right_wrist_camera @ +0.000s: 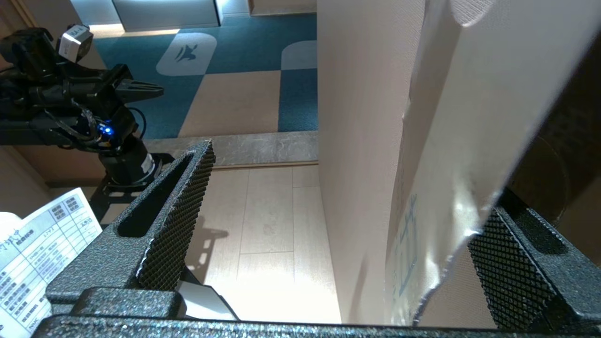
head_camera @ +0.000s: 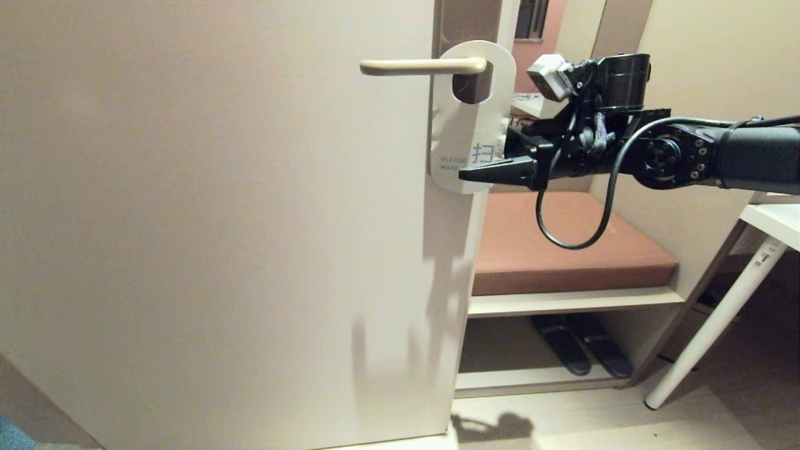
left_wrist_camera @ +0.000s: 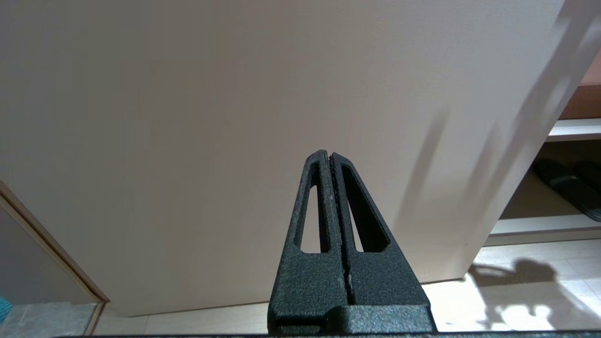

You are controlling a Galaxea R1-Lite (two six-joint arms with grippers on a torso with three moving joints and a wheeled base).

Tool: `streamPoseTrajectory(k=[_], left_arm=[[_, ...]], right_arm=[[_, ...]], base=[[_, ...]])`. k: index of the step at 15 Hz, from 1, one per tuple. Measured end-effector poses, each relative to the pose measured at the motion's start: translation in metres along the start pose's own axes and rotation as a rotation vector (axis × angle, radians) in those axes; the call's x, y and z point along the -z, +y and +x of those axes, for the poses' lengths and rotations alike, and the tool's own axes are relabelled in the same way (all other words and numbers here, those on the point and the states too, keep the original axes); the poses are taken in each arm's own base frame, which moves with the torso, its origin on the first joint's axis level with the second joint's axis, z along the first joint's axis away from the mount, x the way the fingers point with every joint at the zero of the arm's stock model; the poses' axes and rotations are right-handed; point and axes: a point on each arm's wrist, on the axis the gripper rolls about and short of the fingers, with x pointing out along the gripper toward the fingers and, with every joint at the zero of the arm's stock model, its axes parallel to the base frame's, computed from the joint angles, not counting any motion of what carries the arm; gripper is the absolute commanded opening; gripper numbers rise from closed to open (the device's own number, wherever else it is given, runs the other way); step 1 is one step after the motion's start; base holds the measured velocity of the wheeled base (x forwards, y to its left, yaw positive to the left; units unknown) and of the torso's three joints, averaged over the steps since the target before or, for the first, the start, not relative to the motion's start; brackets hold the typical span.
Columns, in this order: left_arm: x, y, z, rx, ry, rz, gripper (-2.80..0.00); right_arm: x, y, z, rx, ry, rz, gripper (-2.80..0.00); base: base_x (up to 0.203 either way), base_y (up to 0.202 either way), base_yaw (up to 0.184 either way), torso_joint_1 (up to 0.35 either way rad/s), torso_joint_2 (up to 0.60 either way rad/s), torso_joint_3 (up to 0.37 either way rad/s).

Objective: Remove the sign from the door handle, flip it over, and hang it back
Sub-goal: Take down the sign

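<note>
The sign [head_camera: 469,125] hangs by its round hole on the cream door handle [head_camera: 419,65], white side out, with "PLEASE" and blue characters near its lower end. My right gripper [head_camera: 494,164] reaches in from the right at the door's edge, level with the sign's lower part. It is open. In the right wrist view the sign [right_wrist_camera: 460,141] and the door's edge stand between the wide jaws of the right gripper [right_wrist_camera: 352,178], and the sign's lower edge lies close to one finger [right_wrist_camera: 512,263]. My left gripper [left_wrist_camera: 328,155] is shut and empty, low in front of the door.
The beige door [head_camera: 219,219] fills the left. Behind its edge a bench with a brown cushion [head_camera: 562,244] stands over a shelf with dark slippers [head_camera: 581,350]. A white table leg [head_camera: 719,319] slants at the right. A printed sheet [right_wrist_camera: 42,244] lies beside the right gripper's base.
</note>
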Motion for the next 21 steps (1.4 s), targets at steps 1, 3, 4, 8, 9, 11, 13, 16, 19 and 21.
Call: streamPoseTrajectory(k=[1,3,4,8,9,11,13,16,19,21], left_arm=[[0.0,0.0,0.0,0.0,0.0,0.0,-2.8],[0.0,0.0,0.0,0.0,0.0,0.0,-2.8],[0.0,0.0,0.0,0.0,0.0,0.0,-2.8],[0.0,0.0,0.0,0.0,-0.001,0.0,-2.8],[0.0,0.0,0.0,0.0,0.0,0.0,-2.8],[0.0,0.0,0.0,0.001,0.0,0.0,-2.8],[0.0,0.0,0.0,0.0,0.0,0.0,-2.8],[0.0,0.0,0.0,0.0,0.0,0.0,-2.8],[0.0,0.0,0.0,0.0,0.0,0.0,-2.8],[0.0,0.0,0.0,0.001,0.0,0.0,-2.8]], right_arm=[[0.0,-0.002,0.001,0.0,-0.001,-0.002,0.0],[-0.003,-0.007,0.002,0.002,-0.007,-0.024,0.0],[-0.004,-0.009,0.003,0.0,-0.011,-0.033,0.0],[-0.003,-0.016,0.004,-0.002,-0.014,-0.042,0.0],[-0.002,-0.017,0.004,0.0,-0.014,-0.042,0.0],[-0.002,-0.018,0.002,0.007,-0.014,-0.039,0.0],[-0.002,-0.018,0.0,0.011,-0.014,-0.036,0.0],[-0.003,-0.018,-0.002,0.016,-0.014,-0.037,0.0],[-0.004,-0.017,-0.003,0.018,-0.015,-0.04,0.0],[-0.005,-0.017,-0.003,0.019,-0.016,-0.043,0.0]], base=[[0.0,0.0,0.0,0.0,0.0,0.0],[0.0,0.0,0.0,0.0,0.0,0.0],[0.0,0.0,0.0,0.0,0.0,0.0],[0.0,0.0,0.0,0.0,0.0,0.0],[0.0,0.0,0.0,0.0,0.0,0.0],[0.0,0.0,0.0,0.0,0.0,0.0],[0.0,0.0,0.0,0.0,0.0,0.0],[0.0,0.0,0.0,0.0,0.0,0.0],[0.0,0.0,0.0,0.0,0.0,0.0],[0.0,0.0,0.0,0.0,0.0,0.0]])
